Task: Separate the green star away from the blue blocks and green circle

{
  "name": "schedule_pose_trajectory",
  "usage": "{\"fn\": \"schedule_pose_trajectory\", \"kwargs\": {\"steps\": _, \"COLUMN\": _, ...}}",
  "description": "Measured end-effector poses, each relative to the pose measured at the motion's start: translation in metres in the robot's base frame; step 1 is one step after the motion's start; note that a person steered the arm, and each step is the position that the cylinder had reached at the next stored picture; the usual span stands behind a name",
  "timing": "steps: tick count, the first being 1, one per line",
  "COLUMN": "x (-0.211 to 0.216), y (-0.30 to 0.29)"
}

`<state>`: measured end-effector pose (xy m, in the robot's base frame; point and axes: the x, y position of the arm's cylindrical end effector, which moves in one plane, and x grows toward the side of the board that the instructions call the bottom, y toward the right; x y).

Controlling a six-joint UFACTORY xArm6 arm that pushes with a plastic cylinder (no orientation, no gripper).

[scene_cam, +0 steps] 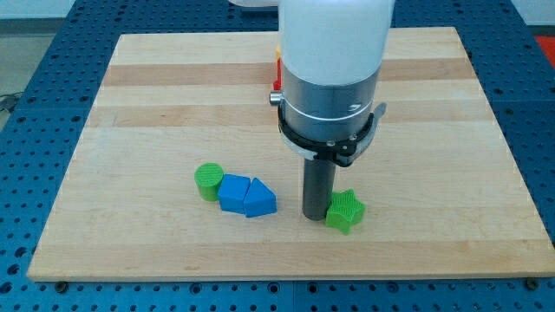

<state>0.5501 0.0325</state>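
- Here, the green star (345, 211) sits toward the desk's (156, 104) 6 o'clock edge, with the rod's tip (316, 216) touching it from 9 o'clock.
- At the star's 9 o'clock, apart from it, two blue blocks (246, 196) press together; the green circle (208, 181) touches their far side.
- There is no claw to read as spread or pressed together, only the bare rod.
- Something red (277, 72) peeks out behind the arm at 12 o'clock.
- Risk, as a judgement: an off-centre push may spin the star off the tip, or carry it over the desk's near edge.
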Motion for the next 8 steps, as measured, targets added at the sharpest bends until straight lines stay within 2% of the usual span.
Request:
{"fn": "schedule_pose_trajectory", "kwargs": {"steps": 6, "x": -0.002, "y": 0.137}}
{"fn": "schedule_pose_trajectory", "kwargs": {"steps": 7, "x": -0.002, "y": 0.153}}
{"fn": "schedule_pose_trajectory", "kwargs": {"steps": 8, "x": -0.006, "y": 0.142}}
